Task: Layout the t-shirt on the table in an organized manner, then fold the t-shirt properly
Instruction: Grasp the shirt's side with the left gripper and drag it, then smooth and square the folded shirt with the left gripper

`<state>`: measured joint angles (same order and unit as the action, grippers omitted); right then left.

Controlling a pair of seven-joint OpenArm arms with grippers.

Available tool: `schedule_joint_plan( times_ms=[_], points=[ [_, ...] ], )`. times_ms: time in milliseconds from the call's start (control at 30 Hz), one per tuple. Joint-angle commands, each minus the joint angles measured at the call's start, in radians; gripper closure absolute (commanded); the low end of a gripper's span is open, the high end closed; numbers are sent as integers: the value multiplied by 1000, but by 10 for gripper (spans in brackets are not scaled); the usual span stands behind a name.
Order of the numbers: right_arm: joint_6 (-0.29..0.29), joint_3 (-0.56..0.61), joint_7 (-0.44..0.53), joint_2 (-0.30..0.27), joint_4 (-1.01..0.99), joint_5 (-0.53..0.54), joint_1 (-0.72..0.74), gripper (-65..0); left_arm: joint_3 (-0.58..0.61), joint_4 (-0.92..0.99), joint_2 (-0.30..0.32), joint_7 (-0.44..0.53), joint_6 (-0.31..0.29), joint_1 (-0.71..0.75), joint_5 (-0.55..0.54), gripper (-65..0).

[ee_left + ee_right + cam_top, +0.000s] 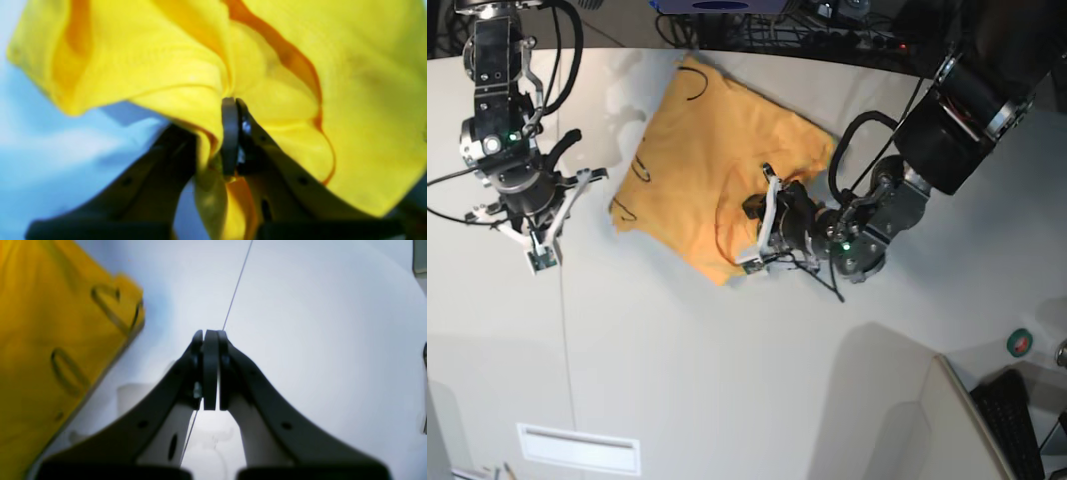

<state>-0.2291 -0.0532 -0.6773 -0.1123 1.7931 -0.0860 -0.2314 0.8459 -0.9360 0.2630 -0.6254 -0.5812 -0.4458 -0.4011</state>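
The desk is seen as a wide pale surface crossed by a thin dark seam. On its far middle the shirt lies in a crumpled, roughly diamond heap, with thin black line markings showing near its left edge.

The shirt is judged soft, light and limp: it will drape and bunch where lifted, and it is best taken at a hem, sleeve or shoulder edge, not in the middle. The left gripper is low at the heap's near right edge, its jaws pinched narrow on a fold of the yellow cloth. The right gripper hangs over bare desk just left of the shirt, jaws shut on nothing.

Which part of the garment is pinched cannot be told. Collar and sleeves are lost in the folds, and the left wrist view is blurred.
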Motion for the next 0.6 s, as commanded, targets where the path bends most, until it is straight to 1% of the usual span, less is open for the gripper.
schedule_joint_plan(
  times_ms=[0, 33, 67, 167, 233, 300, 400, 567],
  points=[
    [1, -4, 14, -5, 17, 1, 7, 0, 65, 10, 2, -63, 42, -12, 167, 0],
    [1, -4, 14, -5, 15, 1, 7, 0, 114, 5, -3, -37, 42, -28, 229, 0],
    [1, -4, 14, -5, 15, -1, 5, 0, 172, -5, -11, 14, 42, -41, 294, 0],
    [3, -18, 14, -5, 9, -1, -12, 0, 264, -27, -23, 163, 42, -57, 483, 0],
    [3, -46, 14, -3, -5, -1, -15, 0, 270, -51, -54, 250, 42, -55, 604, 0],
    [3, -66, 14, -3, -25, -1, -16, 0, 270, -50, -86, 299, 42, -54, 696, 0],
    [3, -103, 14, -3, -40, -1, -32, 0, 270, -47, -136, 329, 42, -55, 756, 0],
    [3, -124, 14, -3, -40, -1, -52, 0, 278, -54, -184, 376, 42, -55, 770, 0]
  ],
)
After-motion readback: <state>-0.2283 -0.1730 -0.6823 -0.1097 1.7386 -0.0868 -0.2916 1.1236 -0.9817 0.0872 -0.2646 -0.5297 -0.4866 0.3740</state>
